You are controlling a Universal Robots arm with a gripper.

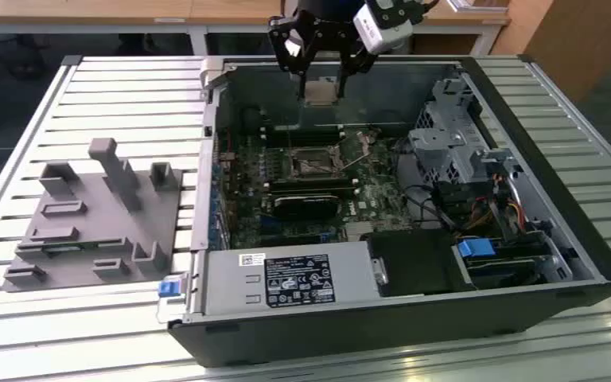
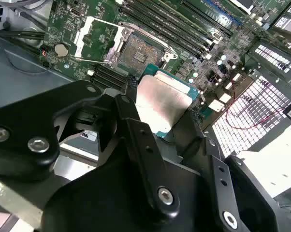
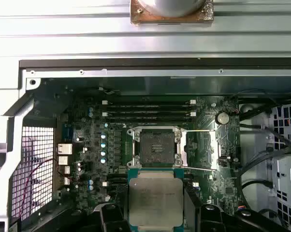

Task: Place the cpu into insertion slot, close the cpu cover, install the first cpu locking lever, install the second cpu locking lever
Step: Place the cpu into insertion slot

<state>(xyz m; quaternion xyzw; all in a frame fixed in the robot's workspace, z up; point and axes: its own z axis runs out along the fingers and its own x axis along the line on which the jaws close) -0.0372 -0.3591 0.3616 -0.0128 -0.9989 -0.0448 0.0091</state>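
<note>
1. The gripper (image 1: 321, 84) is clamped on the cpu (image 1: 320, 91), with 1 finger on each of 2 opposite edges and the metal top facing up. It hangs over the case (image 1: 412, 318), well above the board and not yet over the slot (image 1: 309, 163).
2. The slot lies bare. The cover (image 2: 82, 36) is swung open to 1 side, and thin silver rods (image 3: 198, 168), which I take for the 2 levers, stand clear of it. Nothing seems to block a straight descent.
3. To do this step well, I judge the cpu should first be centred over the slot with its edges squared to the rim, then lowered flat. Any tilt risks a corner landing on the contacts. It should settle in freely, and pressing would be wrong. Orientation marks are too small to tell, so matching them needs care.
4. The first wrist view shows the cpu's edges running parallel to the slot's rim, which the exterior view cannot confirm.
5. The second wrist view shows the fingers' hold on the cpu's green edge from close by.
6. The exterior view gives the height above the board, which both wrist views flatten. It also shows a grey fixture (image 1: 93, 215) beside the case.
</note>
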